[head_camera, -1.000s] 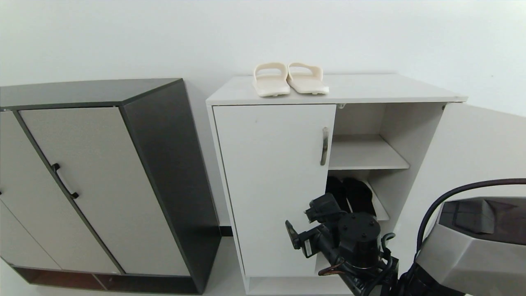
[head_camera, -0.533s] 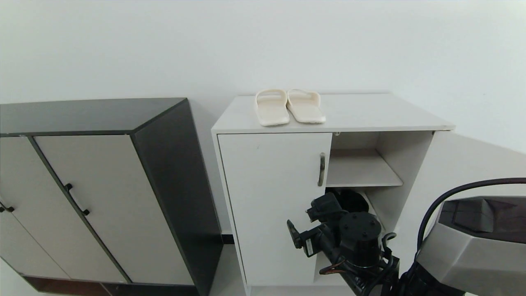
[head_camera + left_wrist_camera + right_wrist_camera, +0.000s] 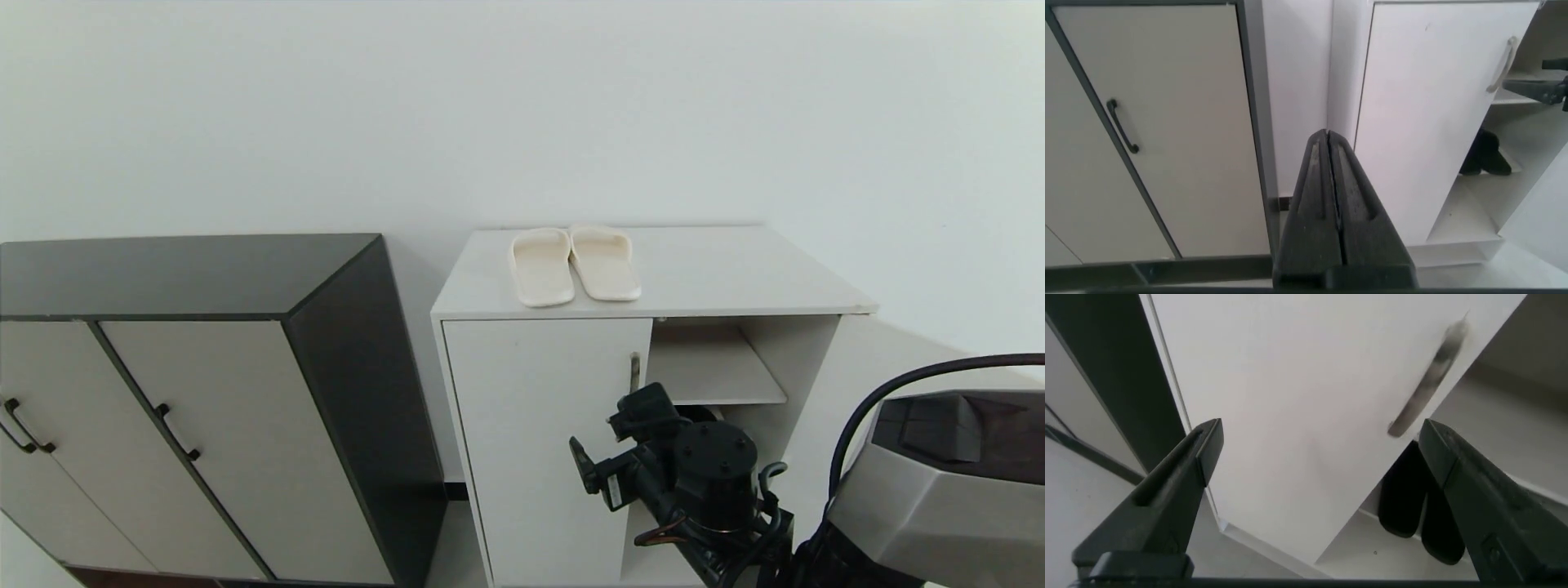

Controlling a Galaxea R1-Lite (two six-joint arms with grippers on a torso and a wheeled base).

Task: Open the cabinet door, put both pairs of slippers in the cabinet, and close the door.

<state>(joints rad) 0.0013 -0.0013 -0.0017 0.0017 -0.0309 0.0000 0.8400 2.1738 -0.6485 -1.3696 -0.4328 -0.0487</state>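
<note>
A cream pair of slippers (image 3: pixel 574 265) lies on top of the white cabinet (image 3: pixel 735 278). Its left door (image 3: pixel 539 425) is closed, with a metal handle (image 3: pixel 633 373). The right half stands open and shows a shelf (image 3: pixel 710 371). A black pair of slippers (image 3: pixel 1486 153) stands on the lower shelf inside, and the same black pair (image 3: pixel 1421 502) lies just past my right gripper (image 3: pixel 1321 433). That gripper is open with nothing in it, low in front of the closed door's handle edge. My left gripper (image 3: pixel 1328 139) is shut on nothing, low before the gap between the two cabinets.
A dark cabinet (image 3: pixel 204 278) with pale doors and black handles (image 3: pixel 176 432) stands close on the left of the white one. A white wall runs behind both. The swung-out right door (image 3: pixel 857 367) sits at the white cabinet's right side.
The whole head picture has slid down, so the camera has moved up. The black slippers have dropped behind my right arm in that view. Neither the cream slippers nor the doors have moved.
</note>
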